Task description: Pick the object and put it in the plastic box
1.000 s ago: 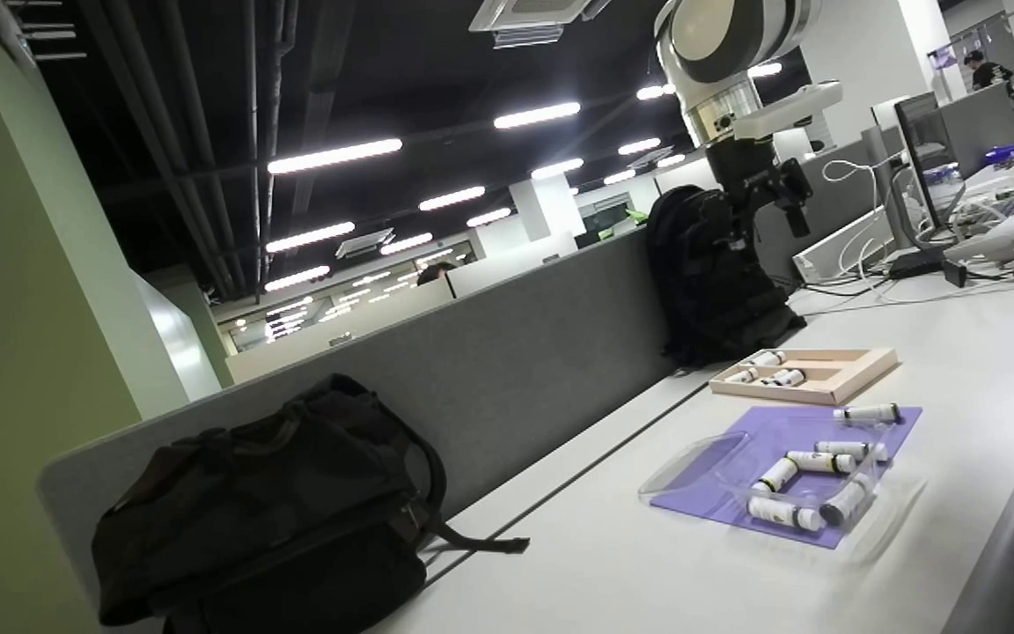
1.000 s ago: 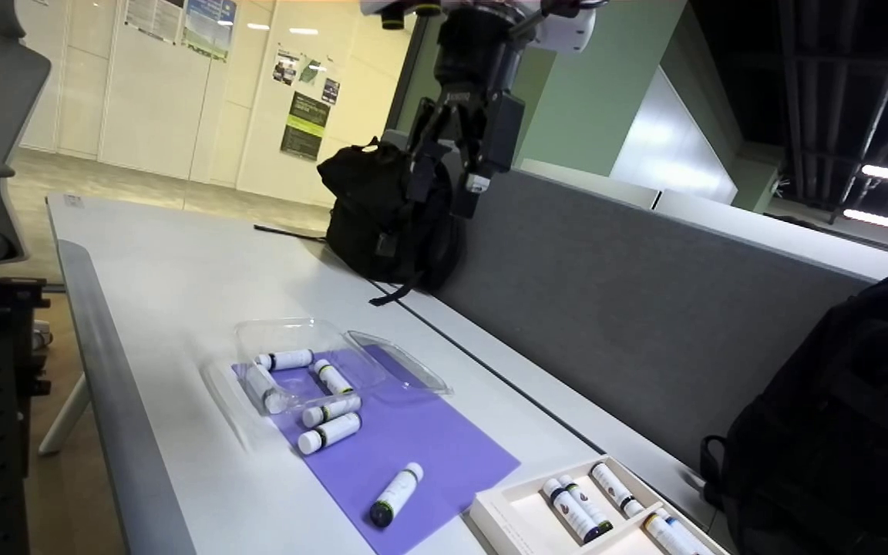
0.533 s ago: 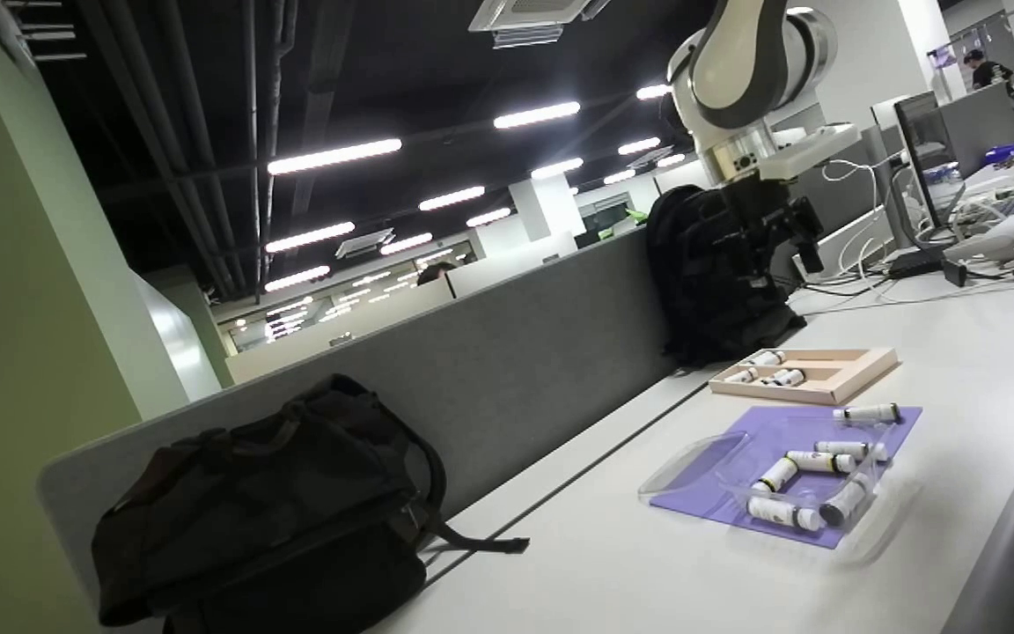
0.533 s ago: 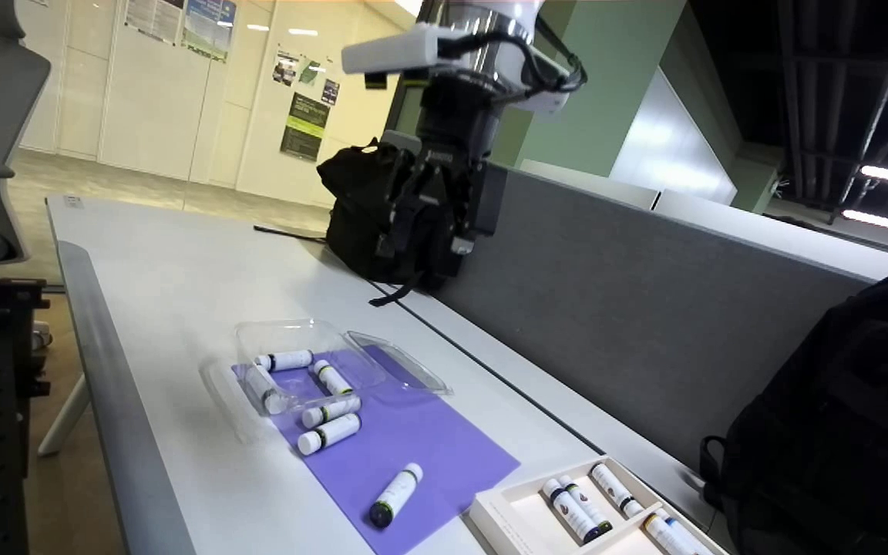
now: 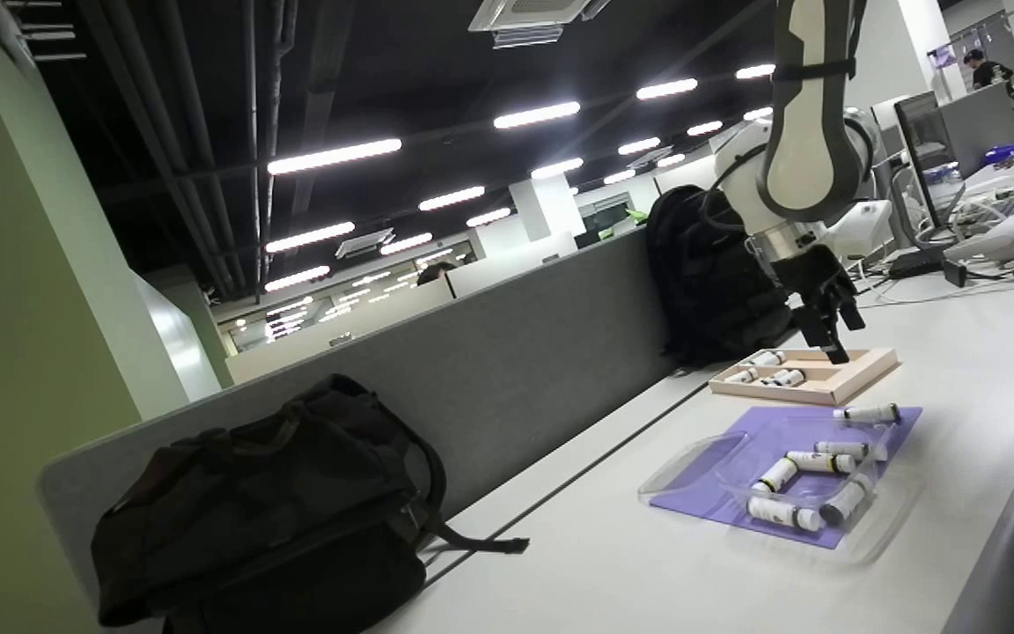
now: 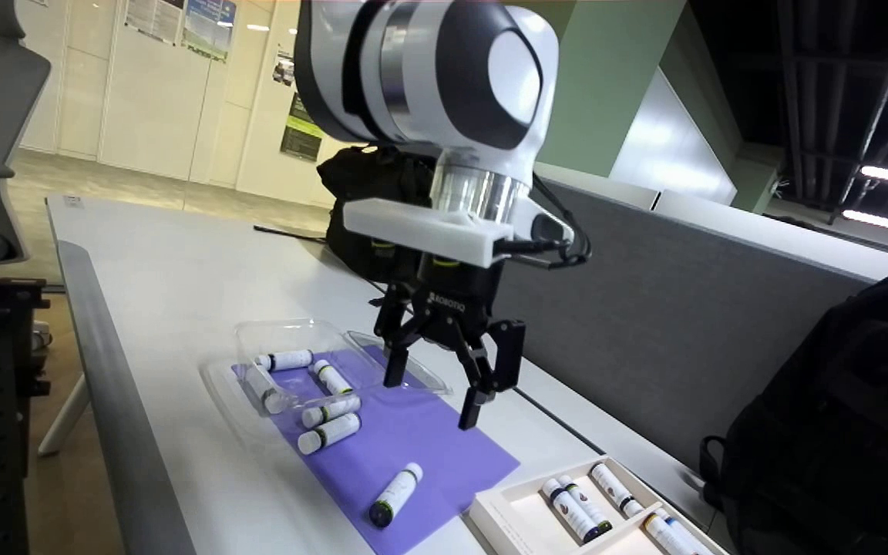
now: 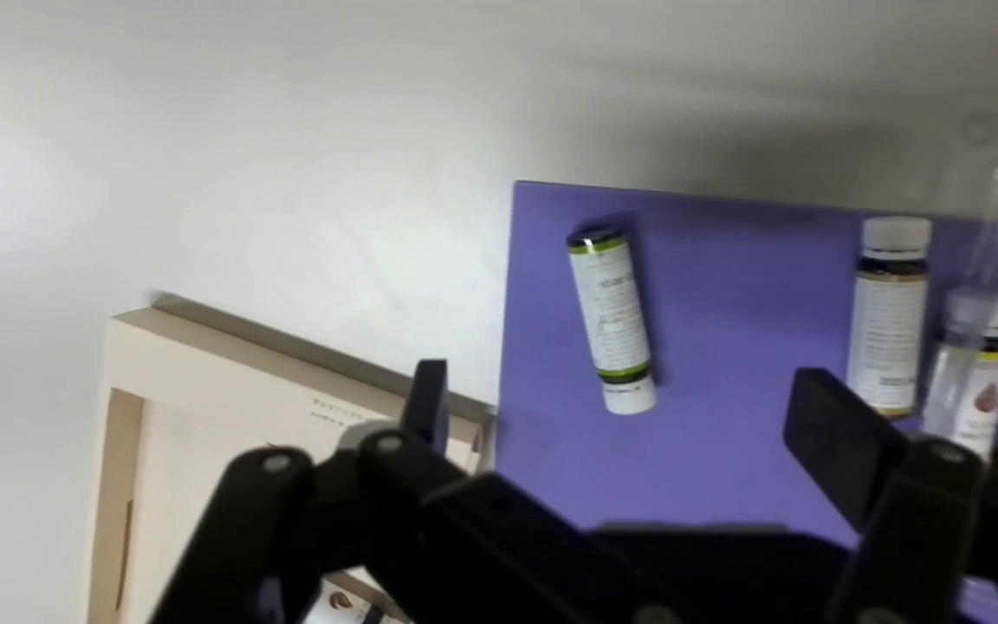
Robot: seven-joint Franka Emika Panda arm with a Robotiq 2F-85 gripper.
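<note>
The purple piece is a flat sheet on the table. A clear plastic box with several white-labelled bottles in it stands on its far part; its clear wall shows at the right of the wrist view. A lone white bottle with a green band lies on the sheet's near part, also in the wrist view. Another bottle lies beside the box, outside it. My gripper is open and empty above the sheet. In the wrist view the lone bottle lies ahead of the gap between the fingers.
A light wooden tray with compartments and several bottles stands beside the sheet. Clear flaps spread out beside the box. A grey partition runs along the table, with black backpacks against it. A monitor and cables stand further along.
The arm has come down and moved away from the partition, over the sheet near the wooden tray. The gripper has turned and stands wide open. The bottles and box have not moved.
</note>
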